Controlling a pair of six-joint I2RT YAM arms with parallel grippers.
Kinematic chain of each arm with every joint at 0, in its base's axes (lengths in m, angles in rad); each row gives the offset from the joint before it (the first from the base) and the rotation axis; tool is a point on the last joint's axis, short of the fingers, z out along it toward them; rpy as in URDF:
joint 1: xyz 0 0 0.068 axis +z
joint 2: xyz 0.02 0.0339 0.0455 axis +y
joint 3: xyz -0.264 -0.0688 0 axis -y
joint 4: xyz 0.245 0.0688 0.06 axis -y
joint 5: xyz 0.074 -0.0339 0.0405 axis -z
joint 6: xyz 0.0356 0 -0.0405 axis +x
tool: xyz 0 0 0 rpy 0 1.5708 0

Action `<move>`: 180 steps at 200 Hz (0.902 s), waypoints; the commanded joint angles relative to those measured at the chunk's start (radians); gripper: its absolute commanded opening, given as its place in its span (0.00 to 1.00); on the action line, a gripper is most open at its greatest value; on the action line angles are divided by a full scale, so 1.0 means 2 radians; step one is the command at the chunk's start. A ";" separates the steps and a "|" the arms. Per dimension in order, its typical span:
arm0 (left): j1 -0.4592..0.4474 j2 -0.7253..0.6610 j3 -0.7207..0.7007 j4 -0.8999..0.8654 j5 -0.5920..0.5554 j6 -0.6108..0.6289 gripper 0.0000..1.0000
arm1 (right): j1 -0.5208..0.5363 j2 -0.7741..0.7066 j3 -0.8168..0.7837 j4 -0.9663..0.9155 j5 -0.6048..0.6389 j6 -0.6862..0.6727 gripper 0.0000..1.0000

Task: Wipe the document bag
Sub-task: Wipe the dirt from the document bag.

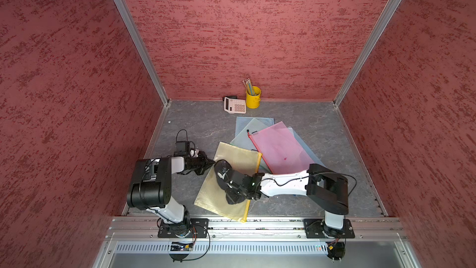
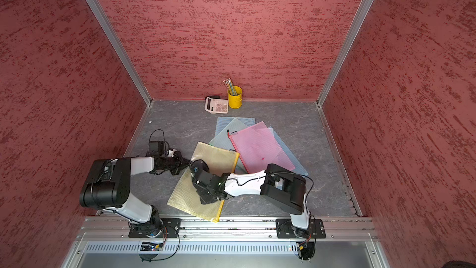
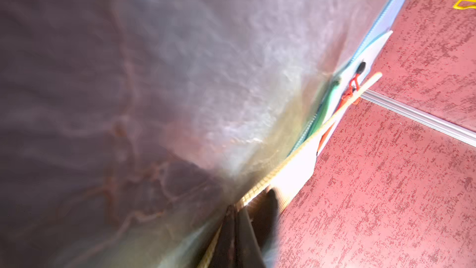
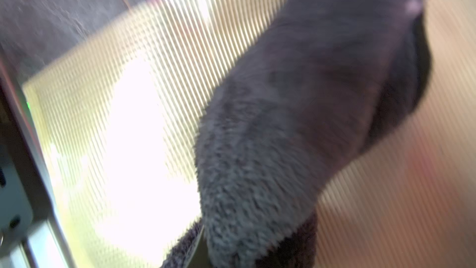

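Mid-wipe: right tool grips dark cloth on yellow document bag; left tool pinches bag edge; remaining area unclear

Three walls close the space, at 9, 12 and 3 o'clock. They are dark red, with a rough plaster pattern of darker streaks. Where two walls meet, a silver metal post runs up the corner, one at about 11 o'clock and one at about 1 o'clock. The floor is grey with pale veins, like stone. At 6 o'clock a metal rail crosses the front edge, and just in front of it lies a strip with narrow slots. The light is bright and even.
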State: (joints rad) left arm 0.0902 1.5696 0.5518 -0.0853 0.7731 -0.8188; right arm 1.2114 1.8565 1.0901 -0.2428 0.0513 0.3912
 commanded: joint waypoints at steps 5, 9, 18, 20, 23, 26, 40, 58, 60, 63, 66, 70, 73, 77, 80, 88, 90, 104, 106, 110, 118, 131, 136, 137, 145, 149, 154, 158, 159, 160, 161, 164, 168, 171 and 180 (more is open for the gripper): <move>0.000 -0.028 -0.009 0.012 -0.007 0.005 0.00 | -0.060 -0.050 -0.009 -0.091 0.059 0.116 0.00; 0.000 -0.031 -0.011 0.010 -0.007 0.006 0.00 | -0.070 -0.056 -0.010 -0.086 0.068 0.132 0.00; -0.001 -0.035 -0.014 0.007 -0.007 0.009 0.00 | -0.092 -0.063 -0.013 -0.071 0.071 0.155 0.00; -0.001 -0.035 -0.015 0.006 -0.007 0.010 0.00 | -0.096 -0.063 -0.013 -0.068 0.072 0.160 0.00; -0.001 -0.036 -0.016 0.005 -0.007 0.011 0.00 | -0.103 -0.060 -0.012 -0.064 0.074 0.166 0.00; -0.001 -0.037 -0.016 0.003 -0.007 0.013 0.00 | -0.108 -0.059 -0.010 -0.063 0.077 0.170 0.00; -0.001 -0.039 -0.018 -0.004 -0.009 0.021 0.00 | -0.124 -0.033 0.008 -0.070 0.100 0.178 0.00; -0.001 -0.038 -0.017 -0.012 -0.014 0.032 0.00 | -0.136 0.011 0.031 -0.058 0.096 0.160 0.00; -0.001 -0.037 -0.016 -0.013 -0.014 0.033 0.00 | -0.137 0.017 0.034 -0.056 0.094 0.156 0.00; -0.001 -0.035 -0.016 -0.013 -0.015 0.035 0.00 | -0.138 0.027 0.038 -0.055 0.093 0.150 0.00; -0.001 -0.034 -0.015 -0.014 -0.016 0.037 0.00 | -0.138 0.036 0.044 -0.055 0.093 0.144 0.00; -0.001 -0.031 -0.013 -0.017 -0.017 0.040 0.00 | -0.138 0.050 0.052 -0.057 0.092 0.136 0.00; -0.001 -0.028 -0.010 -0.019 -0.018 0.043 0.00 | -0.138 0.061 0.059 -0.059 0.090 0.129 0.00; -0.001 -0.026 -0.008 -0.021 -0.018 0.046 0.00 | -0.138 0.073 0.067 -0.063 0.086 0.120 0.00; -0.001 -0.022 -0.006 -0.024 -0.019 0.051 0.00 | -0.138 0.082 0.072 -0.064 0.085 0.113 0.00; -0.001 -0.014 0.001 -0.031 -0.023 0.059 0.00 | -0.138 0.100 0.081 -0.068 0.080 0.103 0.00; -0.001 -0.013 0.002 -0.032 -0.024 0.060 0.00 | -0.138 0.103 0.082 -0.068 0.080 0.101 0.00; 0.000 0.000 0.012 -0.036 -0.026 0.069 0.13 | -0.136 0.112 0.079 -0.064 0.078 0.090 0.00; 0.000 0.002 0.014 -0.037 -0.027 0.070 0.15 | -0.136 0.112 0.076 -0.063 0.077 0.089 0.00; 0.000 0.005 0.018 -0.040 -0.029 0.074 0.20 | -0.136 0.111 0.073 -0.061 0.078 0.088 0.00; 0.001 0.014 0.025 -0.043 -0.031 0.079 0.29 | -0.136 0.109 0.066 -0.056 0.077 0.083 0.00; 0.001 0.031 0.041 -0.055 -0.038 0.092 0.40 | -0.136 0.106 0.059 -0.054 0.074 0.077 0.00; 0.000 0.039 0.049 -0.058 -0.040 0.098 0.42 | -0.136 0.105 0.057 -0.053 0.073 0.073 0.00; 0.000 0.040 0.051 -0.059 -0.039 0.099 0.43 | -0.136 0.105 0.056 -0.052 0.072 0.072 0.00; 0.001 0.053 0.063 -0.064 -0.039 0.105 0.45 | -0.136 0.104 0.054 -0.052 0.070 0.067 0.00; 0.000 0.060 0.069 -0.066 -0.040 0.108 0.46 | -0.136 0.103 0.053 -0.051 0.069 0.066 0.00; 0.001 0.068 0.076 -0.070 -0.041 0.112 0.47 | -0.136 0.103 0.051 -0.051 0.069 0.064 0.00; 0.000 0.074 0.082 -0.074 -0.041 0.114 0.47 | -0.136 0.102 0.050 -0.049 0.068 0.063 0.00; 0.000 0.076 0.084 -0.074 -0.041 0.115 0.47 | -0.136 0.102 0.049 -0.049 0.067 0.063 0.00; 0.000 0.077 0.085 -0.074 -0.041 0.116 0.47 | -0.136 0.101 0.049 -0.049 0.066 0.062 0.00; -0.001 0.079 0.086 -0.075 -0.041 0.116 0.48 | -0.136 0.102 0.049 -0.048 0.066 0.062 0.00; -0.001 0.083 0.091 -0.077 -0.041 0.119 0.48 | -0.136 0.102 0.048 -0.048 0.065 0.061 0.00; -0.001 0.088 0.098 -0.080 -0.041 0.121 0.48 | -0.136 0.102 0.047 -0.047 0.064 0.060 0.00; -0.001 0.092 0.100 -0.082 -0.041 0.123 0.49 | -0.136 0.101 0.047 -0.046 0.063 0.061 0.00; -0.003 0.102 0.112 -0.086 -0.041 0.127 0.49 | -0.136 0.100 0.044 -0.041 0.060 0.061 0.00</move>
State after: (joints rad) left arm 0.0895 1.7020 0.7467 -0.1780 0.7631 -0.6289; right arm 0.9379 1.9896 1.2396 -0.2871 0.2317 0.5419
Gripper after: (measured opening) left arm 0.485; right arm 0.106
